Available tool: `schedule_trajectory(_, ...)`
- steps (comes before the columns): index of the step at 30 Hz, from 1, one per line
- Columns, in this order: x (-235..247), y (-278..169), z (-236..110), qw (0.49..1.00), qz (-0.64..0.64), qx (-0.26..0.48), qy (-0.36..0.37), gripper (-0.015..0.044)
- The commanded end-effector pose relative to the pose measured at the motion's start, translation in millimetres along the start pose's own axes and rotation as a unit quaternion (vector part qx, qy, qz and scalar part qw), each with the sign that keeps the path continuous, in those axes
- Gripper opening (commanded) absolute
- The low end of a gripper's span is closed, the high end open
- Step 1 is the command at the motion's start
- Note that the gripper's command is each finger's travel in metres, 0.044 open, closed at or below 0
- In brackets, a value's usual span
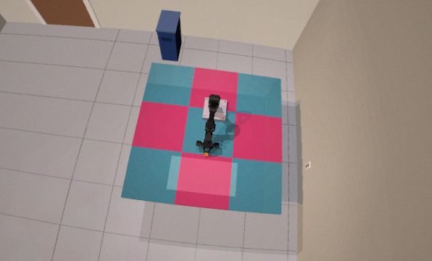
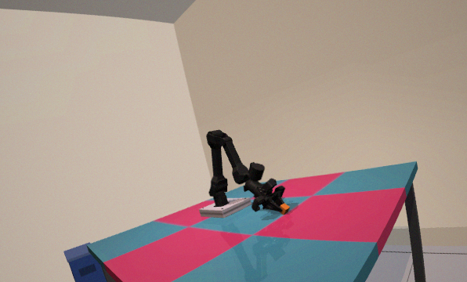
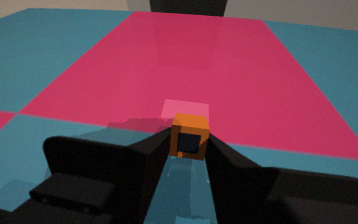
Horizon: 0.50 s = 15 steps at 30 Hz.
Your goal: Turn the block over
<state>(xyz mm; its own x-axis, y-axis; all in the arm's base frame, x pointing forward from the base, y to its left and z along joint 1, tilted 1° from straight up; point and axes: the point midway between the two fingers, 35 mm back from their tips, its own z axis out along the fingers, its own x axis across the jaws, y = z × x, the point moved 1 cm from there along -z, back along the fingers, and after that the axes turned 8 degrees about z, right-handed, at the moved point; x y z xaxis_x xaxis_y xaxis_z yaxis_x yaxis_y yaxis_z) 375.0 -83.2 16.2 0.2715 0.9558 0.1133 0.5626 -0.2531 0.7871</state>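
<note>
A small orange block [image 3: 190, 141] [image 1: 206, 154] [image 2: 284, 207] with a dark square mark sits between the black fingers of my gripper [image 3: 189, 146] [image 1: 206, 151] [image 2: 277, 206]. The gripper is shut on the block. In the wrist view the dark marked side faces the camera, back towards the wrist. The arm rises from its white base plate [image 1: 221, 113] [image 2: 226, 207] to a high elbow and slopes down to the gripper. In the exterior view the block is right at the table top [image 2: 335, 215], near the line between a teal and a pink square. I cannot tell whether it touches the table.
The table top [image 1: 158, 123] is a checkerboard of pink and teal squares. A paler rectangle [image 1: 201, 175] lies on the front middle pink square. A blue cabinet [image 1: 169, 34] stands on the floor behind the table. The table's right edge [image 2: 407, 184] is far from the gripper.
</note>
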Motion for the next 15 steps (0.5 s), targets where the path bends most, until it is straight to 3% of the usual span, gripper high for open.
schedule_trajectory(1, -0.5, -7.4, -2.6, 1.0, 0.002, -0.028, 0.006, 0.0)
schedule_trajectory(15, -0.5, -9.0, -13.4, 0.996, 0.002, -0.083, 0.013, 0.0)
